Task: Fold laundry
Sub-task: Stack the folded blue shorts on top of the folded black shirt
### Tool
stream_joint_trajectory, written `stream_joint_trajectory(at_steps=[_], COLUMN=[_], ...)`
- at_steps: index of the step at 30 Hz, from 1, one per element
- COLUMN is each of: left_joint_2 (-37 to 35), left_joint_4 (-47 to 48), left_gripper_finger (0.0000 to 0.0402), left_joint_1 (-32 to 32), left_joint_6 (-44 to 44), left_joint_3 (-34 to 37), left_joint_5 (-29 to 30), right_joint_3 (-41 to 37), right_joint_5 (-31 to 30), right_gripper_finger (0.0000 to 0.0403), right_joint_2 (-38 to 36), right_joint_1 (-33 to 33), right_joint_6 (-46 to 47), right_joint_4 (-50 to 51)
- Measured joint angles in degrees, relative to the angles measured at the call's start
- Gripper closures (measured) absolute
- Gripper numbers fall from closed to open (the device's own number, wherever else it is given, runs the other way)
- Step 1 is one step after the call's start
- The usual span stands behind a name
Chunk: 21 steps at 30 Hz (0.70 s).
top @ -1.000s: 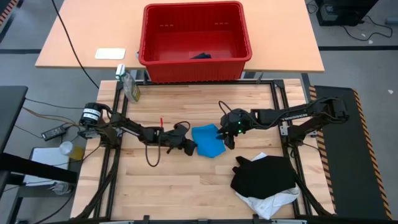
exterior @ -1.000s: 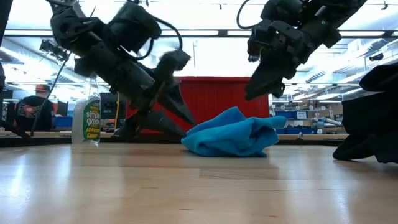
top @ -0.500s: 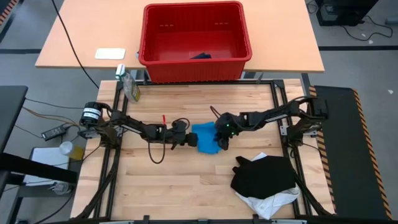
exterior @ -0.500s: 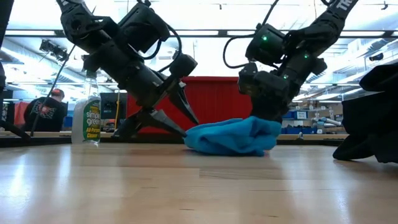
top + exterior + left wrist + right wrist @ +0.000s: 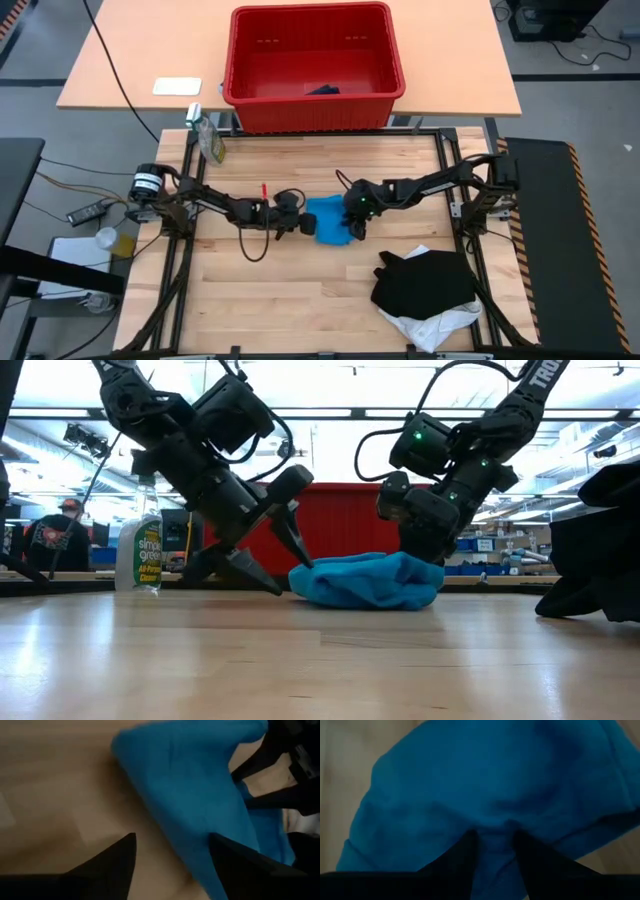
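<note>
Left gripper (image 5: 285, 565) has spread wider; right gripper (image 5: 492, 840) presses into blue garment (image 5: 327, 220).

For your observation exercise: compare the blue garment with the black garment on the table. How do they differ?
The blue garment is smaller and lies mid-table; the black garment is larger, at the right near corner. Both grippers work the blue one: left gripper open beside it, right gripper pressed into it. The black one lies untouched. Both are crumpled, unfolded.

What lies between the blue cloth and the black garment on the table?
Only bare wooden table top. The high view shows the blue cloth and the black garment apart, with nothing lying in the gap.
</note>
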<state>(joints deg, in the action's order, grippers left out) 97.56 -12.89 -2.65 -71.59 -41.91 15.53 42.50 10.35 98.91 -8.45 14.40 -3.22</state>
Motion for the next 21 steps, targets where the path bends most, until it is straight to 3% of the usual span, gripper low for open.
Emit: stream_joint_trajectory(at_steps=[12, 21], left_joint_2=[0.0, 7.0], left_joint_4=[-3.3, -13.8], left_gripper_finger=[0.0127, 0.0123], left_joint_1=[3.7, 3.8], left_joint_6=[4.4, 4.5], left_joint_3=[0.0, 0.1], left_joint_5=[-3.4, -10.4], right_joint_3=[-0.1, -0.2], right_joint_5=[-0.3, 0.2], right_gripper_finger=[0.0254, 0.0254], right_joint_2=[0.0, 0.1], right_joint_1=[-0.1, -0.1], right_joint_6=[-0.9, 0.3], right_joint_4=[0.0, -0.5])
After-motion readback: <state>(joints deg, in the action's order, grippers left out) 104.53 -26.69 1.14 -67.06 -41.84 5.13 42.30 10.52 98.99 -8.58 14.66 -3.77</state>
